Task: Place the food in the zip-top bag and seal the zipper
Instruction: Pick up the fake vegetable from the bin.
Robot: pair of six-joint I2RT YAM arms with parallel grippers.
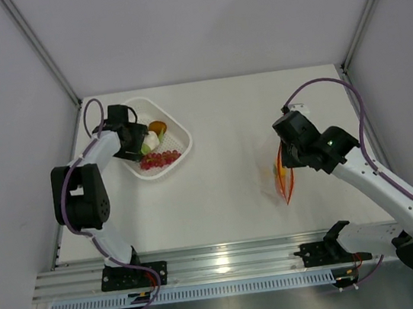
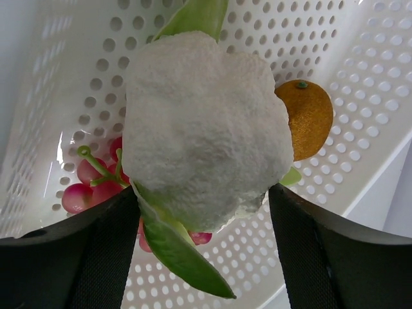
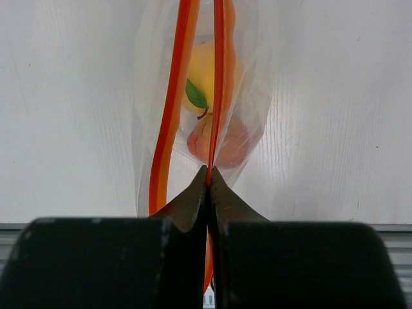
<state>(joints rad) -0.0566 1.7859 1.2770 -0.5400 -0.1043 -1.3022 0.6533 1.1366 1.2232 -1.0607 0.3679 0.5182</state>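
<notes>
Clear zip-top bag (image 3: 254, 77) upright at the right of the worktop (image 1: 231, 166), yellow mango (image 3: 203, 71) and peach-coloured piece (image 3: 230, 145) inside, red-orange zipper (image 3: 218, 77) pinched in the closed right claw (image 3: 208, 177). Far left, white-and-green cauliflower (image 2: 206, 129) in the white mesh basket (image 2: 360, 38) beside orange (image 2: 309, 119) and red grape cluster (image 2: 80, 187), left claw (image 2: 203, 196) spread wide around it; contact impossible to tell.
</notes>
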